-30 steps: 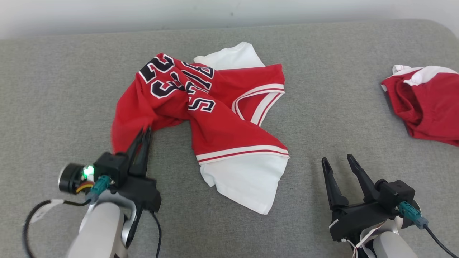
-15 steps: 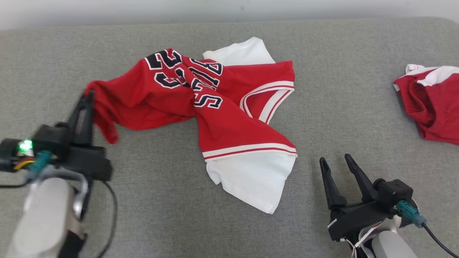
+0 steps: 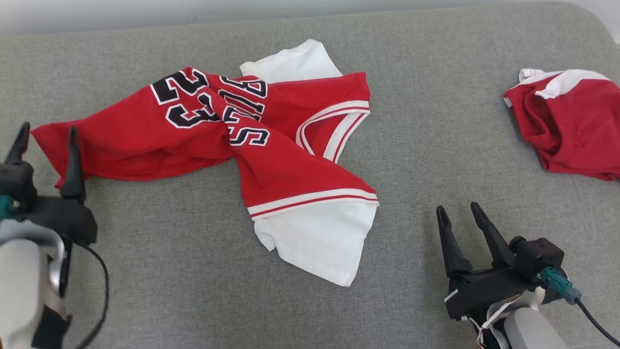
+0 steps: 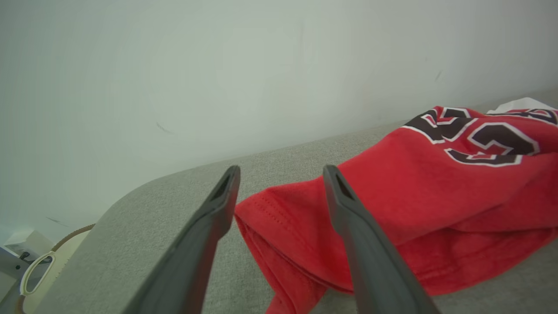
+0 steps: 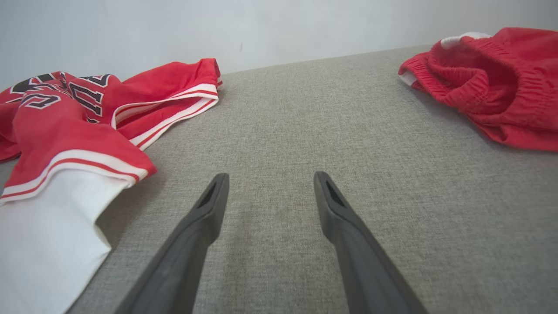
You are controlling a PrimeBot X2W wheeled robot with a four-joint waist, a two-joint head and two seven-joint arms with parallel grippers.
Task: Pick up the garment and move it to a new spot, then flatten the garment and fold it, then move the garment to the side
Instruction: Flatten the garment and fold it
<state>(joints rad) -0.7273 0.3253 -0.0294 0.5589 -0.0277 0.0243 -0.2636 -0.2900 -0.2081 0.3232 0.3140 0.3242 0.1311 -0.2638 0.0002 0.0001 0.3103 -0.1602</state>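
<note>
Lying crumpled on grey pad [image 3: 193,252]: red jersey [image 3: 271,160], corner loose inside left gripper [image 3: 48,128], spread wide. Empty right gripper [image 3: 457,208] wide too. Red shorts [image 3: 566,131] far right.

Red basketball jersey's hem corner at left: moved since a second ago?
Yes. The red jersey's hem corner went toward the robot's left, away from the crumpled red shorts. The dark-fingered left gripper stands open around it.

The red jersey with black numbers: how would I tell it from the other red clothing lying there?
Start with the wide grey fabric-covered surface. Across its middle and left sprawls the crumpled red jersey with white sleeves. Unlike the bunched red garment at the far right, it bears black white-outlined numbers and letters.
</note>
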